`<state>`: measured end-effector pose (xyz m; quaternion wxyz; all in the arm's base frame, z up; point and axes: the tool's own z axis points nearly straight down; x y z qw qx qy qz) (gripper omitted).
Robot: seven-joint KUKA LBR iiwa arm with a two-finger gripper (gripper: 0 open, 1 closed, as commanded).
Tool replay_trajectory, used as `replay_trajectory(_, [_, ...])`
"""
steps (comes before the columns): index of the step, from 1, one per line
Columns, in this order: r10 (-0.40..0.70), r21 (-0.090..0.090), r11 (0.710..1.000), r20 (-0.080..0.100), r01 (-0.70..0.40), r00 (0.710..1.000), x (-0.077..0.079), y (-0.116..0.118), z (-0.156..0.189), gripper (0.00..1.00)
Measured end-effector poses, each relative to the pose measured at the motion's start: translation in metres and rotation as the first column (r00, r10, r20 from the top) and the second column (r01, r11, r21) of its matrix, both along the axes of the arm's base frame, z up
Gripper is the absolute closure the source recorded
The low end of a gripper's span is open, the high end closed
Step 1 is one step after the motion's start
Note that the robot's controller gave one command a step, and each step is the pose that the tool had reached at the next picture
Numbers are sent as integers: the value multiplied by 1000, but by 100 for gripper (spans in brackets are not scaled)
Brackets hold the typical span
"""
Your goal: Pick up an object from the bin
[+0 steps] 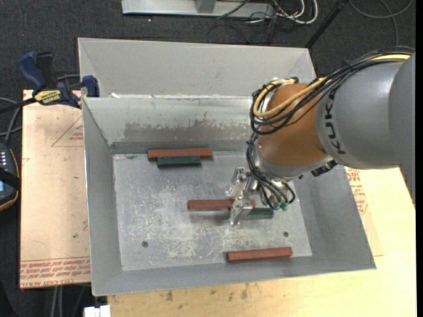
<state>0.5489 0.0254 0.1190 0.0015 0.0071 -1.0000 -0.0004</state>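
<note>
In the camera view a grey metal bin [158,236] fills the middle of the frame, and its flat floor carries a few loose bars, some of them close together.

The arm [370,117] comes in from the right of the frame. An orange cover [291,131] sits on its wrist, and black and yellow cables [268,101] loop over the cover's top.

Below the cover, the hand [239,203] is down at the floor, just right of the middle of the bin. It sits at the right end of the middle brown bar [208,205]. This bar is long, thin and reddish-brown, and it lies flat and level across the centre of the floor. Its left part is bare and its right end runs in under the hand. I cannot tell whether the hand is spread or pressed together, or whether it grips the bar.

A short green bar [264,211] pokes out just to the right of the hand, close below the cover.

Near the back wall, at the upper left of the floor, an upper brown bar [180,154] lies level. An upper green bar [178,163] lies just beside it on the near side, parallel to it.

Toward the lower right of the floor, near the front wall, a lower brown bar [259,254] lies alone with a slight tilt.
</note>
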Motion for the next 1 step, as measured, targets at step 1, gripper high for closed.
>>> replay_trajectory(1, [20, 0, 1000, 5, -20, 1000, 13, 8, 111, 100])
